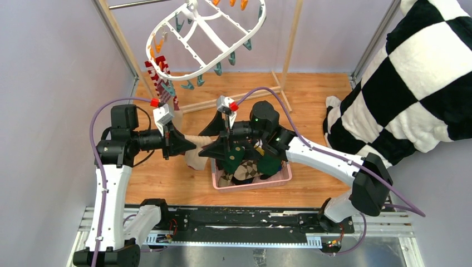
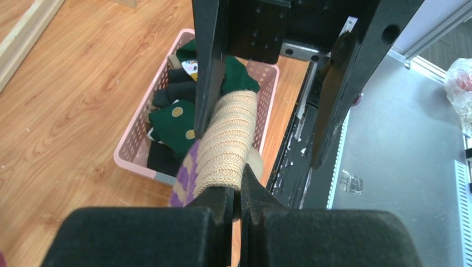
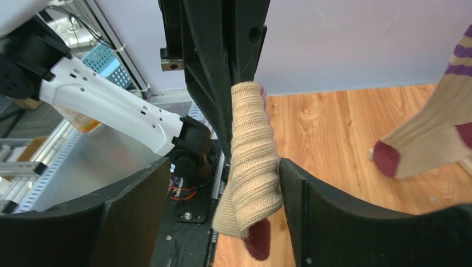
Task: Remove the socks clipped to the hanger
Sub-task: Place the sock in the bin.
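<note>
Because the tan sock [image 2: 225,144] hangs from the left gripper [image 2: 239,196] beside the pink basket [image 2: 131,153], between the right gripper's open fingers, I judge this to be a handover. The sock is off the hanger [image 1: 207,39] and held over the tabletop just left of the basket. The basket sits toward the near edge of the tabletop [image 1: 167,183], about midway along it, and already holds other socks [image 2: 172,122] in dark green and black.

The left gripper is pressed together on the sock's upper end. The rest dangles free below the pinch, with the maroon toe lowest in the right wrist view.

The right gripper [image 3: 222,167] stands spread wide, one finger on each side of the hanging sock, and holds nothing. The sock's edge lies against or just beside one finger, and I cannot tell whether they touch. By my reading this gripper is meant to close on the sock.

The hanger hangs tilted from the wooden rack [image 1: 125,50] over the far left part of the tabletop. A red-and-white striped sock [image 1: 158,69] is clipped at its left rim, so by my reading the task is not finished.
</note>
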Robot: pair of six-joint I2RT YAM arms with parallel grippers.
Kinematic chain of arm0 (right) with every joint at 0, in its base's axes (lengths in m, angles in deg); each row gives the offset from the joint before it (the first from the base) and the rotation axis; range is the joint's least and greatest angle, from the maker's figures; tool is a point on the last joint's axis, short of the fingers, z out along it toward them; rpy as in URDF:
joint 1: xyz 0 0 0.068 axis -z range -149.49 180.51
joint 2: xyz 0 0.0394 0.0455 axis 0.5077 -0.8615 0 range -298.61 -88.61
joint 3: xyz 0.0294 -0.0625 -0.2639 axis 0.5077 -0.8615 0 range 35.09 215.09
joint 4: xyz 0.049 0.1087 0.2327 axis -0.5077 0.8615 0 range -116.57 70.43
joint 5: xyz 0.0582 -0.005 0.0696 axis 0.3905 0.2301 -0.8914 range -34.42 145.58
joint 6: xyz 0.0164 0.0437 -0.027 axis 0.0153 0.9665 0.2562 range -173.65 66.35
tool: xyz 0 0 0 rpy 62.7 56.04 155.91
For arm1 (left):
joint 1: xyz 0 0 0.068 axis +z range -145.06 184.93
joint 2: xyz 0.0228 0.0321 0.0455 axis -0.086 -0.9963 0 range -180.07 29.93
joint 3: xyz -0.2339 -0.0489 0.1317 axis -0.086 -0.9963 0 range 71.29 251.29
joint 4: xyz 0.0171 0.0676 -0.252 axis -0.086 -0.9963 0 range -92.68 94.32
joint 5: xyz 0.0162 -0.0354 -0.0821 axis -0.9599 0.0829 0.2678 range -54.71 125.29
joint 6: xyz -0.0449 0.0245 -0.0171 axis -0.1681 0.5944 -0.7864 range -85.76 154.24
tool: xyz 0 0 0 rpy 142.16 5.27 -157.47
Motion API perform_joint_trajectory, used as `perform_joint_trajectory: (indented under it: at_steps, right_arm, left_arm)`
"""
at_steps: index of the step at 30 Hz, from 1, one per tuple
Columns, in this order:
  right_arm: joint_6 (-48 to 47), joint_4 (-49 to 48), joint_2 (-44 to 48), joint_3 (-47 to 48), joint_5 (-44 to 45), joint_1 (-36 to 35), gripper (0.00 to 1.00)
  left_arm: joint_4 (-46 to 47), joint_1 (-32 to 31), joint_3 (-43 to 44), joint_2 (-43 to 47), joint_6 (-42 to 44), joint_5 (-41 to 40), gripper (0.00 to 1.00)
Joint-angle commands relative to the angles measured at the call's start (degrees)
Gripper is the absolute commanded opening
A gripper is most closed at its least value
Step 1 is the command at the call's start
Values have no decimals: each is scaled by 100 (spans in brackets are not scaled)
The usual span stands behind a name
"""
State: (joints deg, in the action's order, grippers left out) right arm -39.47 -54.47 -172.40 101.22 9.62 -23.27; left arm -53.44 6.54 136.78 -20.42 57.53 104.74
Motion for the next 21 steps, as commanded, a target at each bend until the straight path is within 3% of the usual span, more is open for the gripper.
perform_joint_trajectory:
  at_steps: [1,2,4,5,6,10,11,21]
  right_arm:
    - [-243,-90,-52,160,-167,-140,67]
    - [-253,-18,-35,170,-153,-141,55]
    - [-343,223,39,180,-102,-133,21]
    - [-360,378,97,174,-9,-133,6]
    - [-383,579,178,154,106,-133,1]
    - [-371,1298,557,-149,631,-45,0]
    - [-308,1401,677,-303,780,14,0]
    - [559,2630,1117,-1710,1398,1237,0]
  left_arm:
    - [-16,-46,159,24,-102,157,0]
    - [-16,-46,165,13,-105,142,0]
    - [-21,-46,174,-12,-128,116,5]
    - [-22,-46,181,-30,-150,82,13]
    - [-25,-46,197,-63,-176,18,28]
    - [-17,-46,274,-216,-297,-539,94]
    - [-16,-46,298,-239,-276,-747,99]
    - [-12,-38,476,-228,-244,-1988,100]
